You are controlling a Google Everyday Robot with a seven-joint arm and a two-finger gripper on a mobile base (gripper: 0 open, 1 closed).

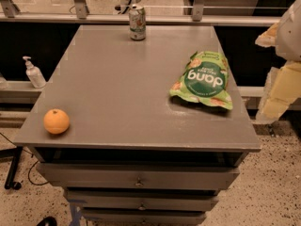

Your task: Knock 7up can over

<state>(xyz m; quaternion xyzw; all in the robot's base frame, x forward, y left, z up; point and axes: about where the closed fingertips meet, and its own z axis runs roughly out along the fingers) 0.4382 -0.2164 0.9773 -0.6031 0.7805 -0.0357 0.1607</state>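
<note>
Drawers (138, 178) stacked under the front edge of the desk (117, 88) sit closest to the lens. Just above them, on the near left corner of the grey top, rests an orange (56, 121).

The 7up can (137, 22) is at the opposite end. It stands upright on the far edge of the desk, a little left of the middle of that edge, with its long axis vertical and its silver top up. Nothing touches it, and both the orange and the green snack bag (203, 80) are well apart from it.

The pincer (281, 79) shows as a pale cream and white shape at the right border of the view. It is off beyond the desk's right side and partly cut off, so I cannot tell whether it is wide or narrow.

From the pincer the can lies to the left and farther away, across the desk's far right corner, with a long stretch of bare top between them. The snack bag lies flat on the right half of the desk, nearer the pincer than the can is, and to the near side of the straight path between them.

The reach, as I judge it, has to go left and outward, passing behind the bag. It should end in a sideways push high on the can's slim body, which ought to tip it easily. A push straight away from the camera might send it off the far edge, so a shove along the edge looks safer.
</note>
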